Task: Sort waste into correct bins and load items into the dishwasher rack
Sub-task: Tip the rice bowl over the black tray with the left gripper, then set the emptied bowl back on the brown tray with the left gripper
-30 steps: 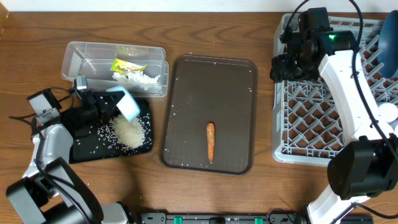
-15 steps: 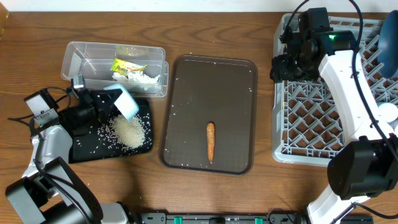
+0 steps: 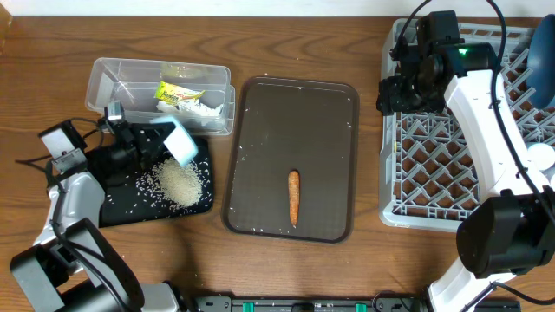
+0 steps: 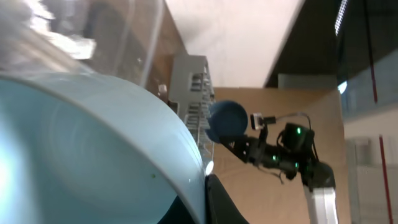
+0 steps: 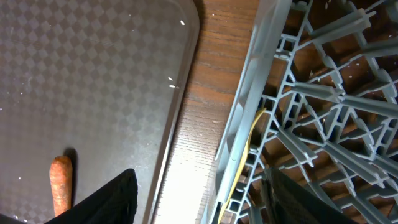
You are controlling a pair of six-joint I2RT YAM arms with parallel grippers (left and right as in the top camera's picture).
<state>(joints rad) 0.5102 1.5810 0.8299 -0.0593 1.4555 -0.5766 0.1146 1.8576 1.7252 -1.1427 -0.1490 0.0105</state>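
Observation:
My left gripper (image 3: pixel 163 144) is shut on the rim of the small light blue bowl (image 3: pixel 180 142), held tilted over the black tray (image 3: pixel 117 208). A pile of rice (image 3: pixel 180 182) and scattered grains lie in that tray. In the left wrist view the bowl (image 4: pixel 93 149) fills the lower left of the frame. The clear tub (image 3: pixel 108 82) holds the yellow wrapper (image 3: pixel 179 91) and white tissue (image 3: pixel 201 108). The carrot piece (image 3: pixel 293 195) lies on the brown tray (image 3: pixel 295 121). My right gripper (image 3: pixel 395 91) is open and empty over the left edge of the grey rack (image 3: pixel 434 173). The yellow spoon (image 5: pixel 245 158) lies in the rack (image 5: pixel 323 93).
The dark blue plate (image 3: pixel 545 52) stands in the rack's far right side. A few rice grains dot the brown tray and the table near the black tray. The carrot (image 5: pixel 61 183) also shows in the right wrist view.
My left gripper has shifted slightly with the light blue bowl, which sits a little higher. The right arm has not moved.

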